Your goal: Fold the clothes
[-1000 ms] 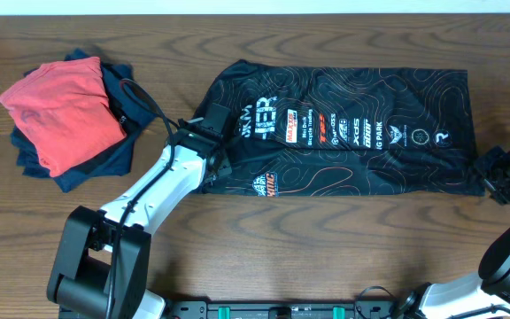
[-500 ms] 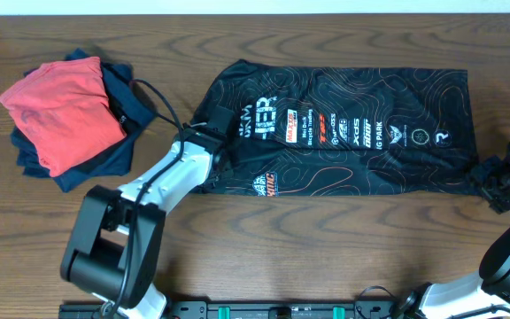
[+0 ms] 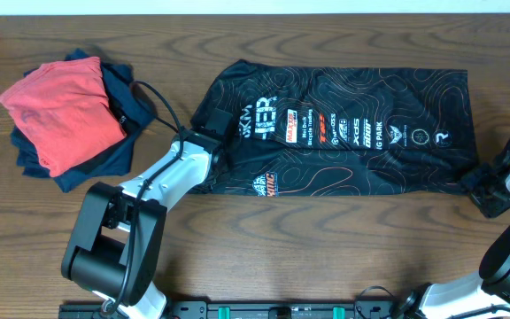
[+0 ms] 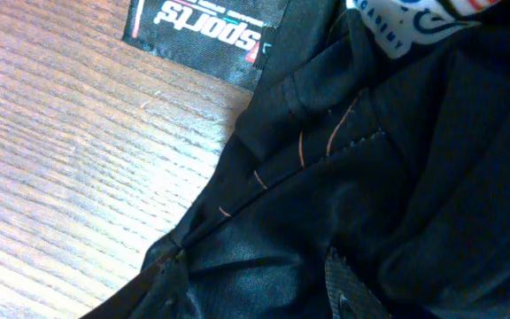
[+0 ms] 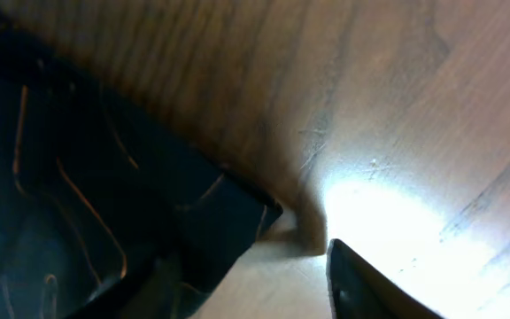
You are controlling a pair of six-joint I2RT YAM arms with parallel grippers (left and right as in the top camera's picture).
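Observation:
The black jersey (image 3: 343,97), with thin orange contour lines and white logos, lies flat across the middle of the table, folded into a long band. My left gripper (image 3: 209,161) is at its lower left edge. In the left wrist view its fingers (image 4: 255,288) are apart with black cloth (image 4: 397,159) bunched between them. My right gripper (image 3: 478,184) is at the jersey's lower right corner. In the right wrist view it (image 5: 255,288) is open, with the corner of the jersey (image 5: 228,213) lying just in front of the gap.
A folded red garment (image 3: 60,111) lies on folded navy garments (image 3: 104,164) at the far left. The wooden tabletop (image 3: 326,248) shows in front of the jersey. A black "sports" label (image 4: 197,27) sits at the jersey's edge.
My right gripper has moved left and slightly down, up to the jersey's lower right corner. My left arm has swung at its base, and its gripper stays at the left edge.

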